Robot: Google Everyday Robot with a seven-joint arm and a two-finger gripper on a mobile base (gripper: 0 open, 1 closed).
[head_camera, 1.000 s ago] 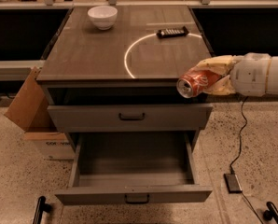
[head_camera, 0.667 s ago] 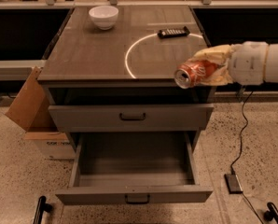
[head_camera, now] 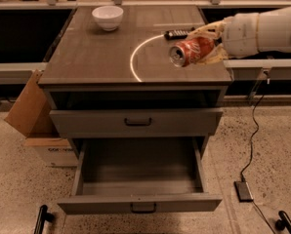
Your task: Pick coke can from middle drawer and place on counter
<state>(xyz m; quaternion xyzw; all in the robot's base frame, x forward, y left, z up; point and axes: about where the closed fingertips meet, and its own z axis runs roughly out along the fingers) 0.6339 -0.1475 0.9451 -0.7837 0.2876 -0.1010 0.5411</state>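
Looked down on a grey-brown cabinet from the front. Showed the gripper (head_camera: 204, 47), pale fingers on a white arm reaching in from the right, with jaws clenched around the coke can (head_camera: 189, 53). Held the can on its side, silver end jutting left of the jaws and toward the camera. Had carried it up and leftward since a second earlier: back then out by the cabinet's right front corner, now above the right part of the counter (head_camera: 92, 57); held clear of the top. Showed a thin white arc (head_camera: 134, 57) on the counter left of the jaws, a black remote (head_camera: 176, 33) just behind them, and a white bowl (head_camera: 108, 17) well off to their left and farther back. Kept the middle drawer (head_camera: 140, 169) pulled out below and in front of the jaws, unchanged, with a closed drawer (head_camera: 138, 122) between it and the counter. Showed a cardboard box (head_camera: 31, 111) on the floor far to the jaws' left and a black cable (head_camera: 253, 145) down to their right.
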